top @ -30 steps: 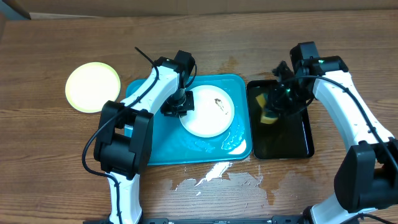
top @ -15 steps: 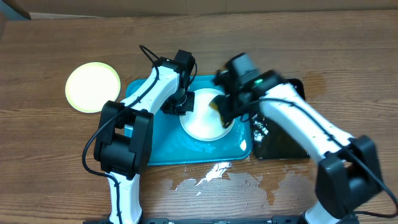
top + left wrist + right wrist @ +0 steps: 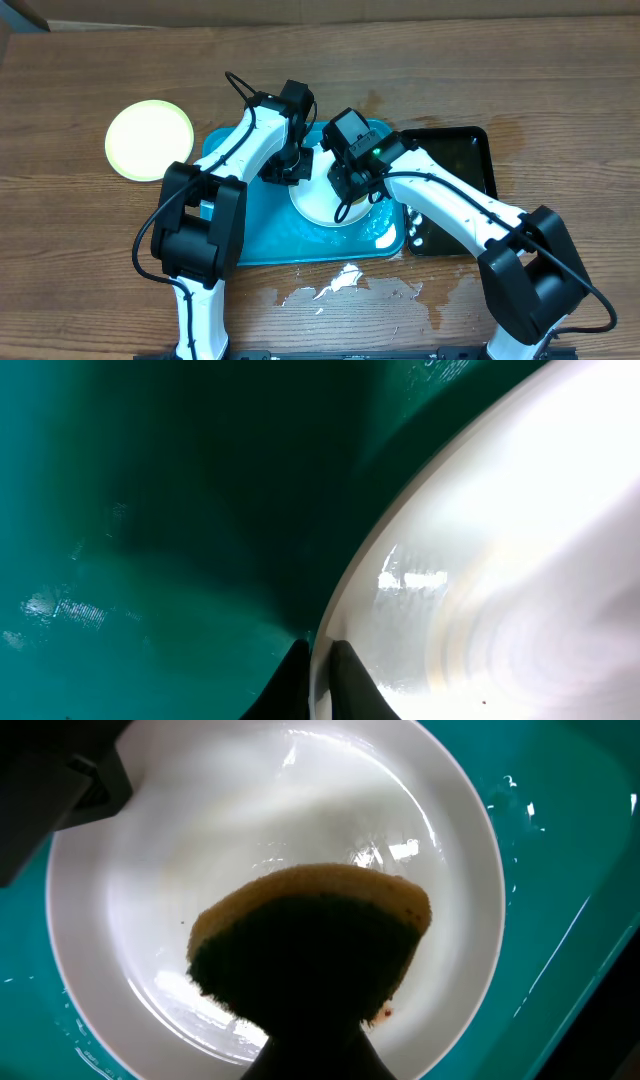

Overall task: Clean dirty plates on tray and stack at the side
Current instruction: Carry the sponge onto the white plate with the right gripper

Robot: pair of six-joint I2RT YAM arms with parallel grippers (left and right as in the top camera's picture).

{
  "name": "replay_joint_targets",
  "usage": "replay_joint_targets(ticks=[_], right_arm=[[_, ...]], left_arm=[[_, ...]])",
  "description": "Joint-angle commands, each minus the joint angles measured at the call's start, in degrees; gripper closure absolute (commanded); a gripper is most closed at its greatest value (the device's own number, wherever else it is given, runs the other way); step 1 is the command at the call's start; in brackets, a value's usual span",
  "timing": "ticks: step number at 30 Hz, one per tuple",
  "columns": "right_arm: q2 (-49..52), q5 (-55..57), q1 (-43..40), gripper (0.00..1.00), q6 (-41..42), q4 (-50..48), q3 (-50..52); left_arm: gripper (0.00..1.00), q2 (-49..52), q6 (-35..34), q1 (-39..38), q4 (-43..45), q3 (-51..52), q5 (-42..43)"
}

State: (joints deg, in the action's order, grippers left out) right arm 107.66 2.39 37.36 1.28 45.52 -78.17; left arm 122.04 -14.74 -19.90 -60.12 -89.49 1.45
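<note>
Right tool point(image 3: 347, 185), clamping the sponge point(image 3: 318, 898), has moved from black tray point(image 3: 462, 160) onto white plate point(image 3: 250, 810) the left tool point(image 3: 285, 172) grips.

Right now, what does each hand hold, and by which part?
Left hand pinches the white plate by its rim; right hand grips the sponge by one end.

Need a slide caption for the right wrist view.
Wet white plate in the turquoise tray, sponge over it.
</note>
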Motion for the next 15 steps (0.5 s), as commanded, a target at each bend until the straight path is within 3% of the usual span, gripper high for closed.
replay_joint_targets(ticks=[1, 4, 12, 15], right_arm=[[0.37, 0.81, -0.09, 0.96, 0.42, -0.92, 1.53], [0.37, -1.36, -0.09, 0.91, 0.39, -0.90, 1.57], [0.39, -2.43, -0.09, 0.43, 0.20, -0.68, 1.62], [0.39, -0.42, -0.09, 0.36, 0.22, -0.22, 1.62]], left_arm=[[0.91, 0.85, 1.18, -0.48, 0.37, 1.33, -0.35], [0.90, 0.85, 1.20, -0.48, 0.39, 1.33, -0.35], [0.89, 0.85, 1.01, -0.48, 0.33, 1.33, -0.33], [0.88, 0.85, 1.01, -0.48, 0.17, 1.33, -0.33]])
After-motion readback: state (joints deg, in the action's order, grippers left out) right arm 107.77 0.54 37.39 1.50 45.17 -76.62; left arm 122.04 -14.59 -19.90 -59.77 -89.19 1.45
